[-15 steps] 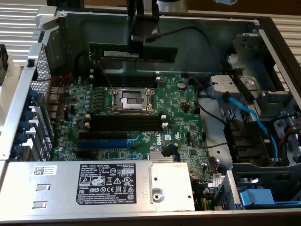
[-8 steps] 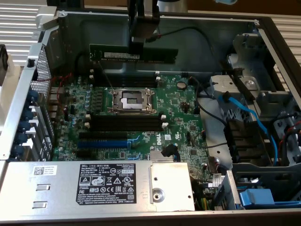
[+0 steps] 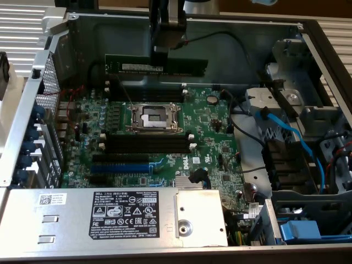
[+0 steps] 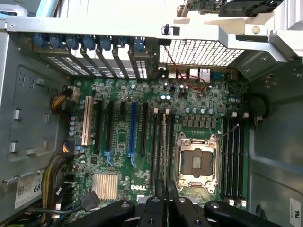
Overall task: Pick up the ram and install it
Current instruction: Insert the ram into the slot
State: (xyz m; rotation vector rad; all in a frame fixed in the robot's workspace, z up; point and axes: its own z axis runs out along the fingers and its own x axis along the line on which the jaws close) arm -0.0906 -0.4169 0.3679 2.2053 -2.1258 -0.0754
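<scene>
Ram (image 3: 132,67) hanging level at top centre of the exterior view, clear above the motherboard (image 3: 209,126); I've got my gripper (image 3: 160,57) pinched narrow on its middle; black slots (image 3: 146,144) lie lower, mid-frame.

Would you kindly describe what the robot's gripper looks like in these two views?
The gripper is mostly black, with a boxy grey metal section on its body in the exterior view. In the wrist view, two slim black fingers are flanked by rounded, glossy black links with round pivot joints.
</scene>
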